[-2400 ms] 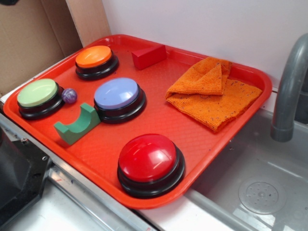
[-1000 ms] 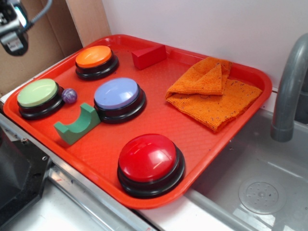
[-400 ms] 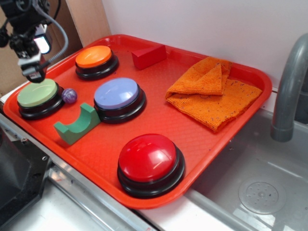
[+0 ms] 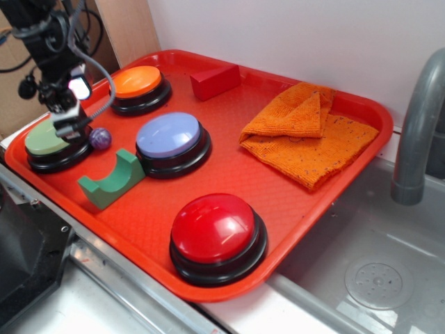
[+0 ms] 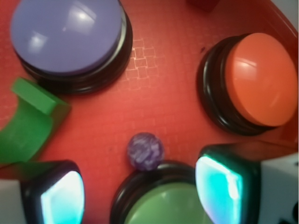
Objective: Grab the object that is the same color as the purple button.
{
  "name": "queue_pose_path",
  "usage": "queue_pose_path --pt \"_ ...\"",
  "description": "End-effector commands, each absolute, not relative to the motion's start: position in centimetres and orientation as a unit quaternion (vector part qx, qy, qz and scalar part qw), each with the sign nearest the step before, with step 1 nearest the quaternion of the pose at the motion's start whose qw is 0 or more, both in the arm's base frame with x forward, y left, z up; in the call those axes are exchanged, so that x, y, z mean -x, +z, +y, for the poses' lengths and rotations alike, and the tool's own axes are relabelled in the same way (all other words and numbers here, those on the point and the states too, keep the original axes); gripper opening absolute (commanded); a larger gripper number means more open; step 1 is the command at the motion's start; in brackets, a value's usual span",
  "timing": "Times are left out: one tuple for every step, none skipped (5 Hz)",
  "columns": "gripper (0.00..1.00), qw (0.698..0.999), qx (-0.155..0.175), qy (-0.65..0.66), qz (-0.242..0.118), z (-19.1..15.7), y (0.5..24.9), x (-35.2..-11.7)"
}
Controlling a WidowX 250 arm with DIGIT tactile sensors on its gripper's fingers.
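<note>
A small marbled purple ball (image 4: 100, 138) (image 5: 145, 150) lies on the red tray (image 4: 278, 188), touching the black base of the green-domed button (image 4: 43, 144) (image 5: 163, 205). The purple button (image 4: 169, 135) (image 5: 67, 35), lavender-blue on a black base, stands to the ball's right in the exterior view. My gripper (image 4: 69, 126) (image 5: 140, 193) hovers above the green button's right edge, just left of the ball. It is open, with nothing between the fingertips (image 5: 218, 184), and in the wrist view the ball lies just ahead of the gap.
A green arch block (image 4: 111, 181) (image 5: 28, 123) lies in front of the ball. An orange-domed button (image 4: 138, 83) (image 5: 259, 79) and a red wedge (image 4: 214, 81) stand at the tray's back, a red-domed button (image 4: 215, 229) at the front, an orange cloth (image 4: 309, 132) on the right. A sink and faucet (image 4: 417, 125) lie beyond.
The arm came in from the upper left and has dropped down and to the right, from beside the tray to over the green button near the ball. No object has moved.
</note>
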State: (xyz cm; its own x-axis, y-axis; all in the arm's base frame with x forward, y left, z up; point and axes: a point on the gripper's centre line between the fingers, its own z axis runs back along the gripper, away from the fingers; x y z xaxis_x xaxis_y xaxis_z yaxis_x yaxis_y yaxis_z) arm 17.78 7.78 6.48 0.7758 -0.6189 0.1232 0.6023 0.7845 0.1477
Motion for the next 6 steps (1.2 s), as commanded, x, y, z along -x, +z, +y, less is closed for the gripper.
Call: queue_pose_path --pt "1.00 0.935 -0.042 -0.339 -0.093 8.1 3.9 -19.8" --pt "1.00 0.937 -0.038 -0.336 -0.086 8.3 3.0 -20.0" --pt "0.15 0.938 -0.034 -0.335 -0.078 8.2 2.7 -20.1" --pt "0.00 0.936 -0.034 -0.341 -0.078 8.4 2.7 -20.0" --pt "0.00 0.943 -0.043 -0.323 -0.065 8.5 3.4 -19.8" --pt "0.00 0.967 -0.010 -0.250 -0.042 8.2 6.1 -19.8"
